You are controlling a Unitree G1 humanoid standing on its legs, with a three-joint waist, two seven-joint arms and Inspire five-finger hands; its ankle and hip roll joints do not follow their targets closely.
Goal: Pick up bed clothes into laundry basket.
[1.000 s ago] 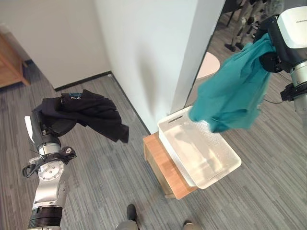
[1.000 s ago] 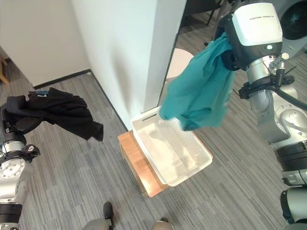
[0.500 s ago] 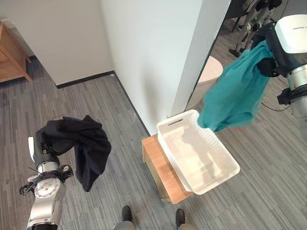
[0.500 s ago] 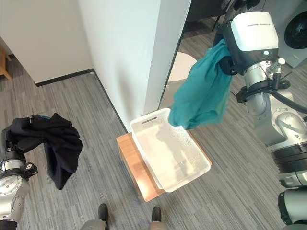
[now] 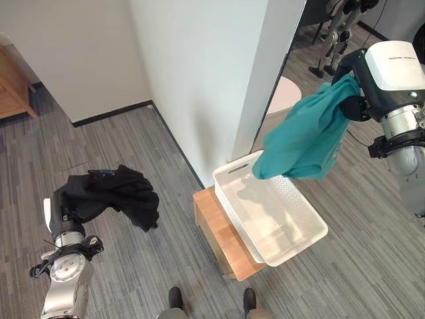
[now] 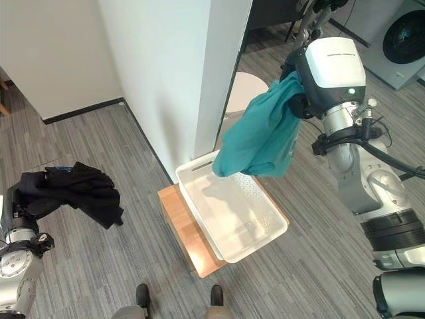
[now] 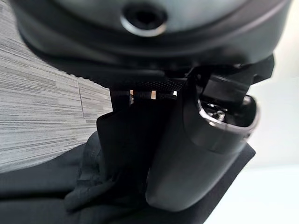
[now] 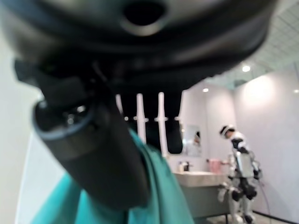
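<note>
Black garment (image 5: 113, 196): you see a dark, crumpled piece of clothing bunched over your left hand, held above the grey striped floor (image 5: 166, 266), with one fold hanging down on its right side.
Left hand (image 7: 196, 154): in its wrist view the thumb presses into the black cloth and the fingers curl around it, so you are gripping the garment.
Wooden furniture (image 5: 13, 93): a corner of it shows at the far left edge, against the wall.
White wall (image 5: 199, 73): it juts toward you as a corner, ending just behind the basket's far rim.
Wooden stand (image 5: 222, 239): a low, light-brown block on the floor, right of the black garment and well apart from it; the basket sits on top.
Laundry basket (image 5: 302, 242): white plastic, perforated, with a slot handle at the far end; nothing lies in it and its near right corner overhangs the stand.
Teal garment (image 5: 305, 136): a blue-green cloth draped from your right hand, hanging in loose folds above the basket's far end, its lower hem near the rim.
Right hand (image 8: 98, 154): raised high at the right, thumb clamped on the teal cloth.
Open room: bare floor lies left, front and right of the stand.
</note>
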